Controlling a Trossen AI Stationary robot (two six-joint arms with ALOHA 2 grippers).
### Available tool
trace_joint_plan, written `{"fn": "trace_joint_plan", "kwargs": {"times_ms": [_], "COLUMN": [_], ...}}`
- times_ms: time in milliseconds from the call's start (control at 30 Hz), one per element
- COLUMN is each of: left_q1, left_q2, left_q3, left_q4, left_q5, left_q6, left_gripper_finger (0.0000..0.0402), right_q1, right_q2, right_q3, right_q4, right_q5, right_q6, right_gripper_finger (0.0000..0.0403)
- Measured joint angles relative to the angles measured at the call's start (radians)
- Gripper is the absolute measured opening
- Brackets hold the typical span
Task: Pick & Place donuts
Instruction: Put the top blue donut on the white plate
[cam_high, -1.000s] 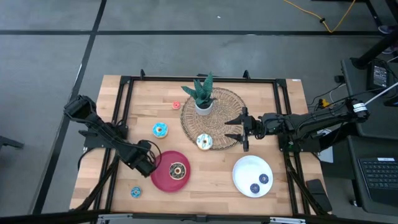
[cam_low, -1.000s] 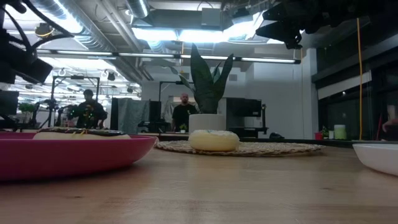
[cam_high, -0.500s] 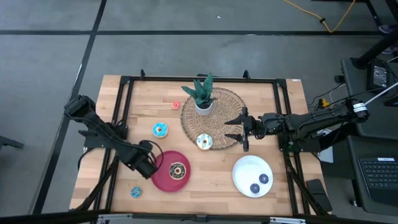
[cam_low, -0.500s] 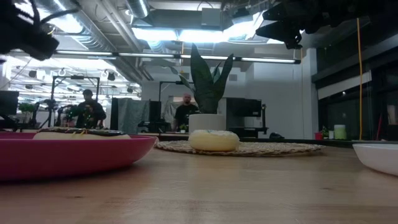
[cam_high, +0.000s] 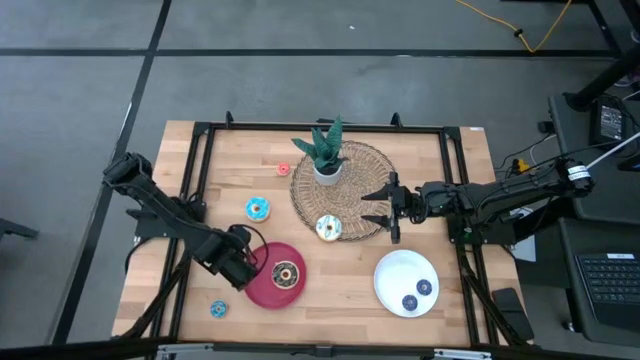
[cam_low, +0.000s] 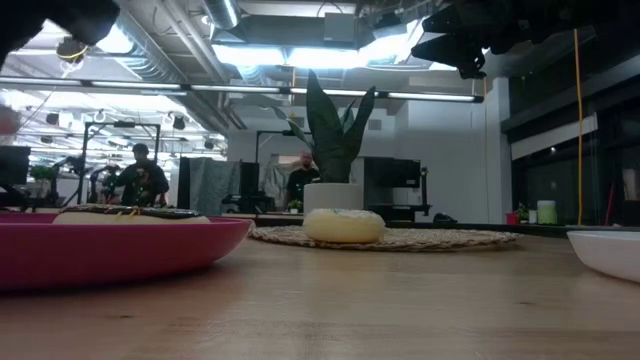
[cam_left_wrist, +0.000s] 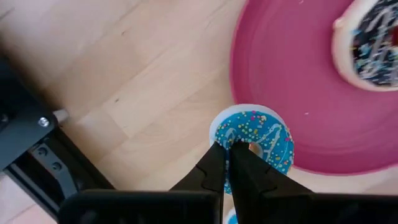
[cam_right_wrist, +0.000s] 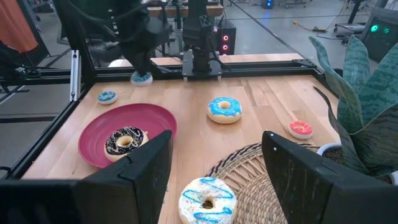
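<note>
On the wooden table (cam_high: 330, 270), the left end effector (cam_left_wrist: 227, 167) clamps one blue sprinkled donut (cam_left_wrist: 258, 140); the right end effector (cam_right_wrist: 214, 171) gapes.

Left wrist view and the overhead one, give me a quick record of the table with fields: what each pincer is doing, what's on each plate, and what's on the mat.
left pincer: shut on a small blue donut, by the red plate's rim
right pincer: open, empty, over the mat's edge
red plate: chocolate donut
white plate: two small blue donuts
mat: plant, white donut
bare table: blue iced donut, small red donut, small blue donut
</note>
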Motion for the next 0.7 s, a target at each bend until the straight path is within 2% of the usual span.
{"fn": "trace_joint_plan", "kwargs": {"times_ms": [200,700], "left_q1": [0.058,0.291], "left_q2": [0.000,0.000], "left_q3": [0.096,0.278], "left_q4": [-0.047,-0.051], "left_q5": [-0.034,-0.147], "left_q6": [0.088,0.453], "left_gripper_finger": [0.0008,0.0008], "right_q1": [0.000,0.000], "right_q2": [0.000,0.000], "right_q3": [0.000,0.000], "right_q4": [0.000,0.000], "right_q5": [0.000,0.000], "right_q6": [0.000,0.000], "right_gripper_finger": [0.0248,0.0248]}}
